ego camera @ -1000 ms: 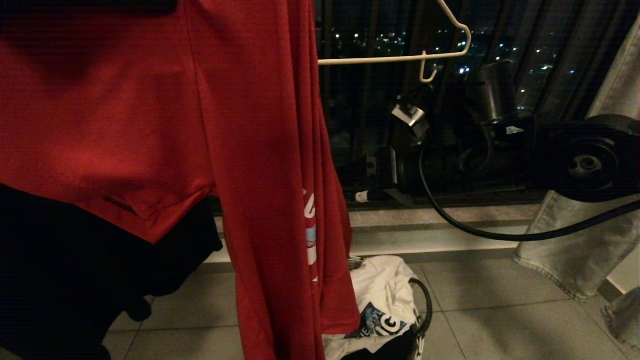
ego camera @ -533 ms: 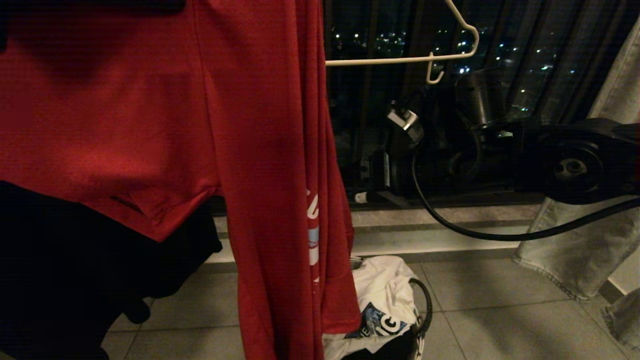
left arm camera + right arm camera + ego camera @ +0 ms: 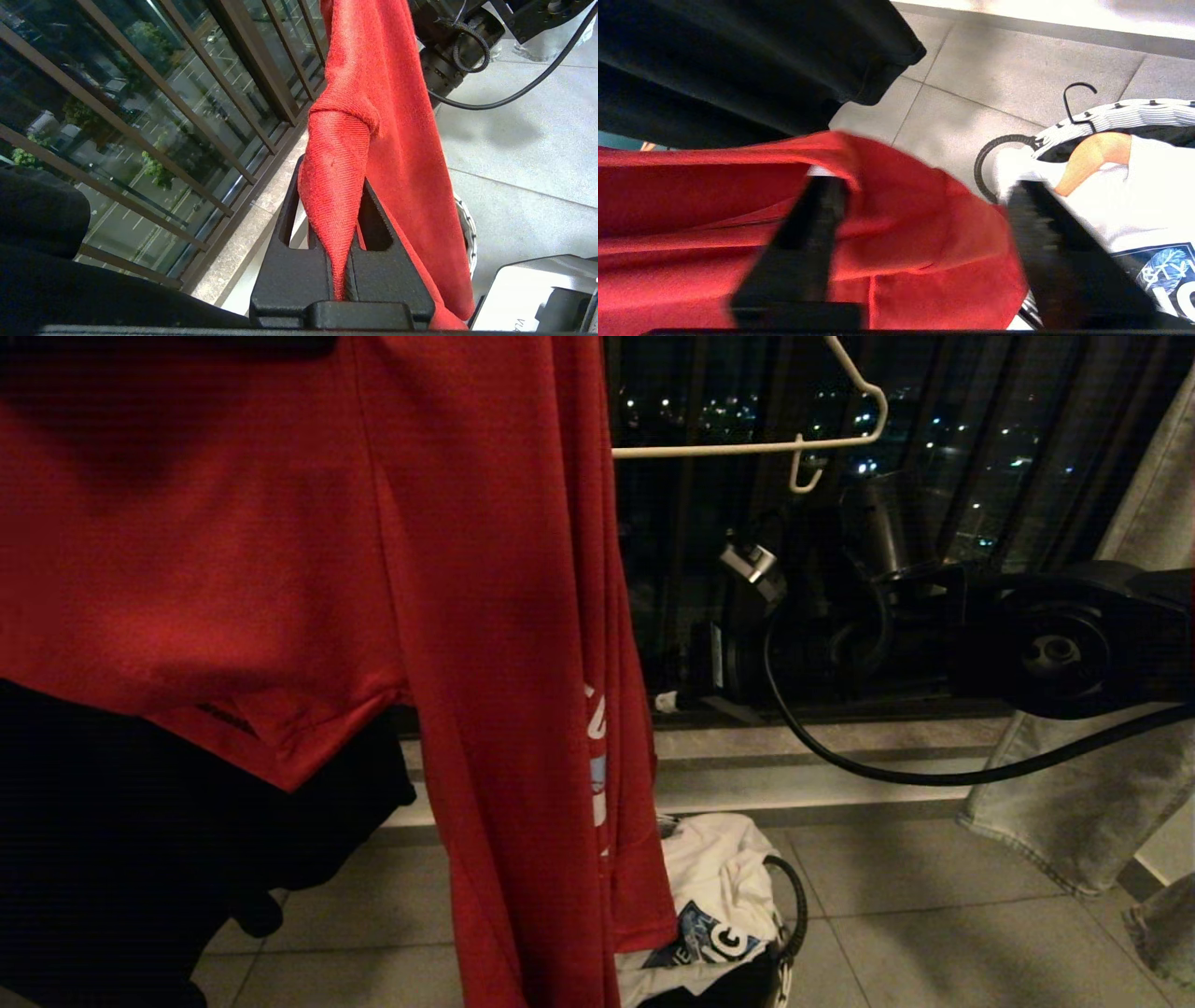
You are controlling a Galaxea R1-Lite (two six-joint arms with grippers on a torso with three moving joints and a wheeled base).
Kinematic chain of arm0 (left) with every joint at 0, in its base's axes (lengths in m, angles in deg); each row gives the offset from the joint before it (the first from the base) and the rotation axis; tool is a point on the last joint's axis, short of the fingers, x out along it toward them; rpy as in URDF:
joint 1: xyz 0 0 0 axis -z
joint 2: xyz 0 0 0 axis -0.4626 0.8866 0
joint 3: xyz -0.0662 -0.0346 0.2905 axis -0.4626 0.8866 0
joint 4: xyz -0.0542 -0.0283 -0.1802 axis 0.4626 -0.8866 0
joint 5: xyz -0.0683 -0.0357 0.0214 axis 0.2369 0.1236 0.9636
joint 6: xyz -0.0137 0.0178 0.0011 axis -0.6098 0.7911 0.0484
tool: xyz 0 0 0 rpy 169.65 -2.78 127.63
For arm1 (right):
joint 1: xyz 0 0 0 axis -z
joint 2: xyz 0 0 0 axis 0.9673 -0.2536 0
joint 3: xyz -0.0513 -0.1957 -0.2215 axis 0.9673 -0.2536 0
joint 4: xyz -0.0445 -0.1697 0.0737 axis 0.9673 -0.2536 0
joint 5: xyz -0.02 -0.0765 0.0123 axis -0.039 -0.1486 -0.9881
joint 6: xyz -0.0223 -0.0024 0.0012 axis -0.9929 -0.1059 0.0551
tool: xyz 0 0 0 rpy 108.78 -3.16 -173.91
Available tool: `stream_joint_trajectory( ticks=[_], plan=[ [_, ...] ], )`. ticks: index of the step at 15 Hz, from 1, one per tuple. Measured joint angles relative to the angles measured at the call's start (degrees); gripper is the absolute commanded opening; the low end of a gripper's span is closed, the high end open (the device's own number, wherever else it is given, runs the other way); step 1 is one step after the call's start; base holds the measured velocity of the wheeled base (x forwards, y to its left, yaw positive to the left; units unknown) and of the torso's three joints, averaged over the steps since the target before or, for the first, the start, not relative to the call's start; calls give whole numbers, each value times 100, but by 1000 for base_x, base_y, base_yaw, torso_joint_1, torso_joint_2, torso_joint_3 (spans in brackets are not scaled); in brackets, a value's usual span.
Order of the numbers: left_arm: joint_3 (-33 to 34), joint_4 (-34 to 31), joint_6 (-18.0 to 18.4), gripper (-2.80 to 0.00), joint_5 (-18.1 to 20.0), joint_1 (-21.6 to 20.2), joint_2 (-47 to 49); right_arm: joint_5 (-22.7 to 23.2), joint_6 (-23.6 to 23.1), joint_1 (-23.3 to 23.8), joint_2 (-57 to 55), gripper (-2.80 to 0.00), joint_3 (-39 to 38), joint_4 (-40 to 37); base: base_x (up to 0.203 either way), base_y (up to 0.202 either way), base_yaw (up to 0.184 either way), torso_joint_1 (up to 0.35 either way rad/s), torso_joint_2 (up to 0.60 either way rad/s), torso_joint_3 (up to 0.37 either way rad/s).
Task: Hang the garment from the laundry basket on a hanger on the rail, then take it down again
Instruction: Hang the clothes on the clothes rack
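Left wrist view first: shows the left hand (image 3: 334, 186) pressed together on a narrow fold of the red T-shirt (image 3: 373, 93), with the rest of the cloth trailing toward the lower right of the frame. Right wrist view: shows the right hand (image 3: 924, 186) spread, straddling a bunched red edge at frame centre, not yet biting.

Could slip from so thin a pinch on the left, letting the shirt drop toward the laundry basket (image 3: 1120, 114). Could also catch only an outer layer on the right, or several layers at once, leaving the neck opening unusable for the white wire hanger (image 3: 747, 447).

Only from the head view: finds that hanger bare at upper right, the shirt draped across left and centre, and the right arm (image 3: 1055, 653) reaching in from the right edge. Only from the right wrist view: finds a wooden hanger (image 3: 1092, 154) lying on white cloth (image 3: 1134, 200) in the basket.
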Motion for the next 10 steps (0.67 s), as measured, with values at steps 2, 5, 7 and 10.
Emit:
stream_joint_trajectory(
  ticks=[2, 5, 7, 10],
  plan=[
    [0, 0, 0, -280, -1, 0, 0, -11, -1, 5, -11, -280, 2, 2, 0, 0, 0, 0, 0, 0],
    [0, 2, -1, -280, -1, 0, -2, -16, -14, 13, -17, -280, 6, 6, 0, 0, 0, 0, 0, 0],
    [0, 5, -2, -280, -8, -2, -2, -16, -6, 35, -20, -280, 17, 22, 0, 0, 0, 0, 0, 0],
    [0, 0, 0, -280, -32, -2, -9, -15, -12, 135, -77, -280, 91, 22, 0, 0, 0, 0, 0, 0]
  ],
)
